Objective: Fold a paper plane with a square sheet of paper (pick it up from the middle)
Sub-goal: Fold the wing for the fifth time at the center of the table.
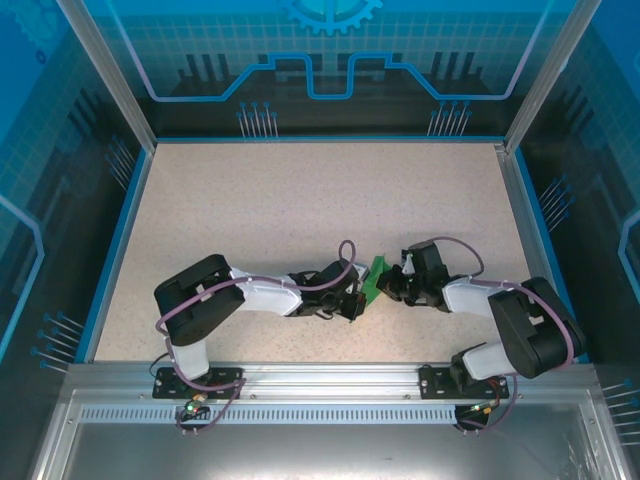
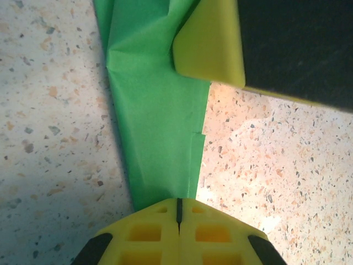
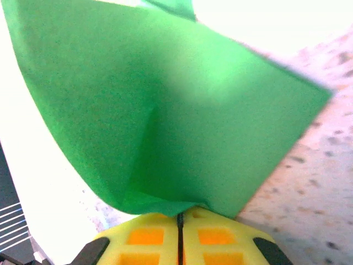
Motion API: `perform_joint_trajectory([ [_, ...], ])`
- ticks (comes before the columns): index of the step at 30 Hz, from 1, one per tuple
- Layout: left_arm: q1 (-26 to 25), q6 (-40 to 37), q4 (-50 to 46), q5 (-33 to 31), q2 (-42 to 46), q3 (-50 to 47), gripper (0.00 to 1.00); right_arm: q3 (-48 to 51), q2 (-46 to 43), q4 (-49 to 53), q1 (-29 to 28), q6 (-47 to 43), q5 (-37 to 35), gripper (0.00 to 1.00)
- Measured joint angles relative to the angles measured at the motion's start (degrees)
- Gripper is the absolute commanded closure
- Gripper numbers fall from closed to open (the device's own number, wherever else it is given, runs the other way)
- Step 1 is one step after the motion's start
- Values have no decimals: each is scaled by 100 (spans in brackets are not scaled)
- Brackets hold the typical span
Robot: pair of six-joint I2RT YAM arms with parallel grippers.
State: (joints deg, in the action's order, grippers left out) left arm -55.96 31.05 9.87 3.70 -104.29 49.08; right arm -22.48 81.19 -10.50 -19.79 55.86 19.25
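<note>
Left end effector (image 2: 178,203) tight on paper (image 2: 157,121)

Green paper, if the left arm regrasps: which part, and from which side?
Likely the flat layered strip of the green paper, with the left fingers closing across its straight long edge from that edge's free side. That part looks smooth and doubled; near the right gripper it's a broad sheet with a soft bend. Both grippers are shut on it now.

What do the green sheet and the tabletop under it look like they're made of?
The green sheet looks like thin matte paper: it has sharp creases, soft wrinkles and a faint fibrous grain. The tabletop is a hard, smooth beige surface with dark and orange specks. It is probably stone-look laminate or composite, but the look doesn't settle which.
</note>
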Motion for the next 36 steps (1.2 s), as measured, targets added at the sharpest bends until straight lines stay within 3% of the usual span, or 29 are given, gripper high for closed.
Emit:
perform_joint_trajectory([
  [8,4,-118,256,2,46,-173,100,-175,-83,343,310,-299,-92,91],
  [14,7,-146,280,4,39,-173,100,-315,-1187,1115,256,-435,-24,91],
  [19,28,-149,299,52,20,-166,100,-323,-1797,1349,-140,-262,52,91],
  [36,66,-149,457,181,20,-243,100,-304,216,-267,-713,540,-188,91],
])
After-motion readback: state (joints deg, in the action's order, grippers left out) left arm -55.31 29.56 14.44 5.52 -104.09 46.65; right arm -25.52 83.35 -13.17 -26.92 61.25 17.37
